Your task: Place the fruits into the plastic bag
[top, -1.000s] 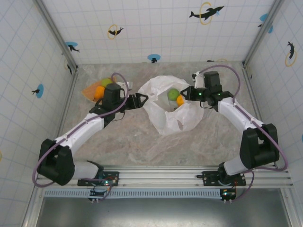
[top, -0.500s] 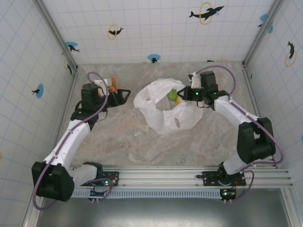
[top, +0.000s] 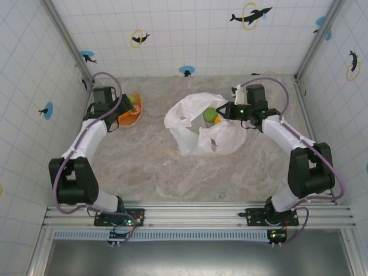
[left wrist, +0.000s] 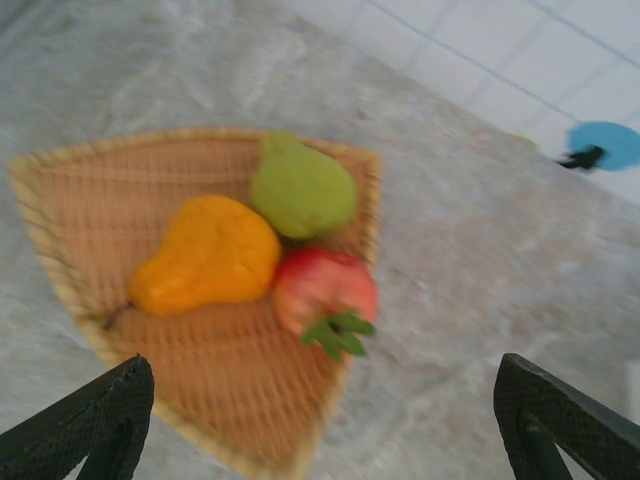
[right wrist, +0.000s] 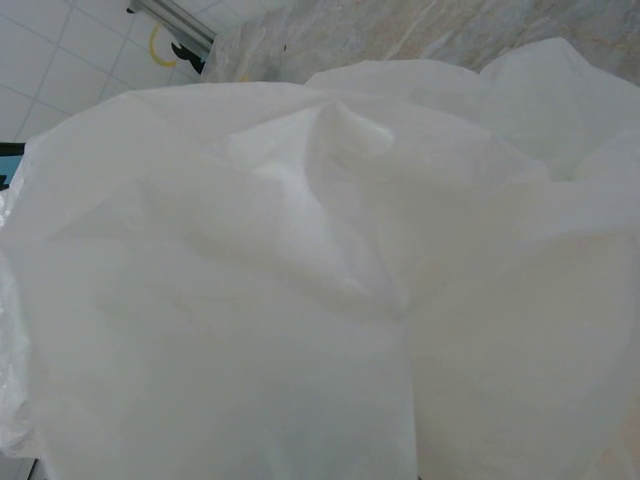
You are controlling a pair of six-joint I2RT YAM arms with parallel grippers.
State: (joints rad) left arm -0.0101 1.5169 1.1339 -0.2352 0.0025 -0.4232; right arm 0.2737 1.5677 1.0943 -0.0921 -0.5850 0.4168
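The wedge-shaped woven tray (left wrist: 200, 400) holds three fruits: an orange pear-shaped one (left wrist: 205, 255), a green pear (left wrist: 300, 188) and a red one with green leaves (left wrist: 325, 290). My left gripper (left wrist: 320, 410) hangs open and empty well above the tray, its dark fingers (left wrist: 85, 425) on either side. From above, the left gripper (top: 126, 107) is at the tray (top: 131, 118) at the back left. The white plastic bag (top: 201, 135) lies mid-table with a green fruit (top: 210, 114) and an orange one (top: 218, 121) inside. My right gripper (top: 226, 110) is shut on the bag's rim; bag film (right wrist: 320, 300) hides its fingers.
Tiled walls with metal corner posts (top: 69, 43) close in the marbled table (top: 149, 167) on three sides. The left arm stretches along the left wall. Bare table lies between the tray and the bag and in front of the bag.
My left arm has swung left from the bag's mouth to the tray, jaws open. The right gripper has kept its hold, and the bag has shifted and changed shape a little.
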